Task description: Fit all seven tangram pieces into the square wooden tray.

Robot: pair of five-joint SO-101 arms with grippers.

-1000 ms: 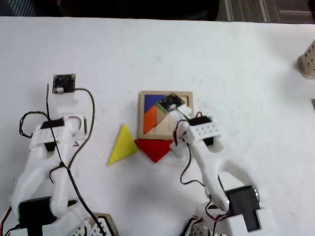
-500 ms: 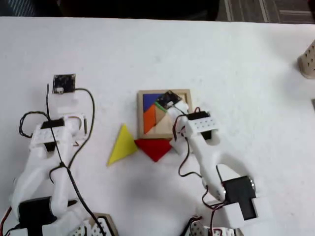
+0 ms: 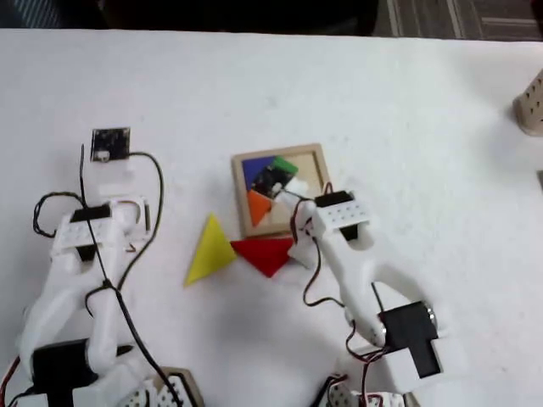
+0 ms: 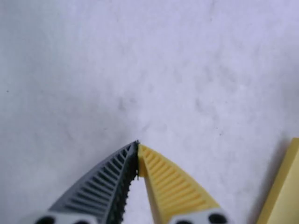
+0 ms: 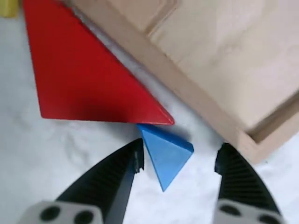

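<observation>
The square wooden tray (image 3: 277, 153) lies skewed at mid-table, with blue, green and orange pieces (image 3: 256, 203) inside, partly hidden under the right arm. A red triangle (image 3: 265, 253) and a yellow triangle (image 3: 210, 248) lie on the table just in front of the tray. In the right wrist view my right gripper (image 5: 181, 149) is open around a small blue triangle (image 5: 166, 151). That piece touches the red triangle's (image 5: 84, 79) tip beside the tray's corner (image 5: 187, 91). My left gripper (image 4: 137, 145) is shut and empty over bare table, the yellow piece's edge (image 4: 285, 186) off to one side.
The left arm (image 3: 92, 227) stands at the table's left with a black cable looping around it. A tan perforated object (image 3: 530, 106) sits at the far right edge. White table surrounds the tray.
The right arm swung left and the tray slid and turned slightly, its left side now nearer. The red triangle shifted a little. The left arm has not moved.
</observation>
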